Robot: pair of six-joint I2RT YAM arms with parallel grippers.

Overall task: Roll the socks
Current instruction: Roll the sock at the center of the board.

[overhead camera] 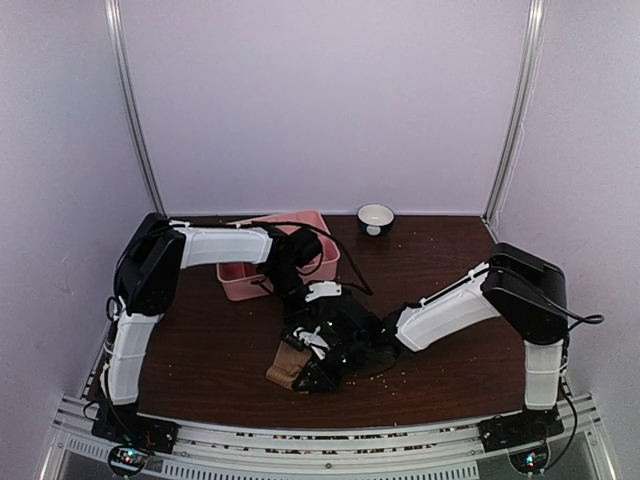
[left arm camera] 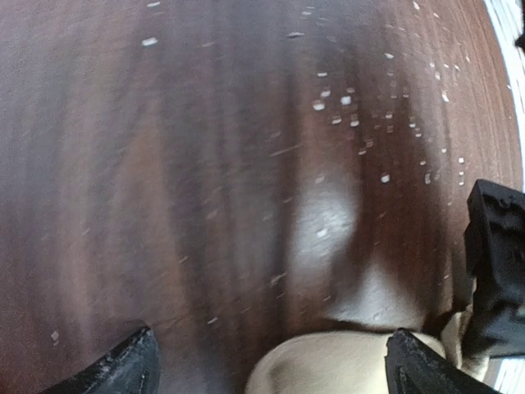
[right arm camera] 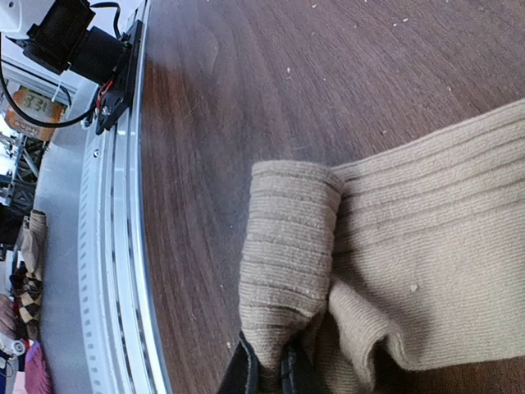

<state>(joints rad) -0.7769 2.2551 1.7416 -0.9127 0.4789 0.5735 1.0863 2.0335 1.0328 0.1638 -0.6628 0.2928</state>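
Observation:
A tan-brown ribbed sock (right arm camera: 410, 246) lies on the dark wood table (right arm camera: 246, 82) near the front edge. One end of it is folded over into a thick roll (right arm camera: 287, 246). My right gripper (right arm camera: 271, 373) is shut on the base of that roll. From above, the sock (overhead camera: 287, 365) sticks out left of the two grippers, which meet over it. My left gripper (left arm camera: 271, 369) hovers wide open just above the table. The sock's rounded edge (left arm camera: 344, 365) lies between its fingertips (left arm camera: 123, 365), touching neither. In the top view the left gripper (overhead camera: 310, 345) sits just behind the right gripper (overhead camera: 314, 378).
A pink plastic tray (overhead camera: 240, 285) stands behind the left arm, and a small white bowl (overhead camera: 375, 218) at the back. The metal rail (right arm camera: 107, 271) runs along the front edge close to the sock. Light crumbs (left arm camera: 344, 103) dot the table.

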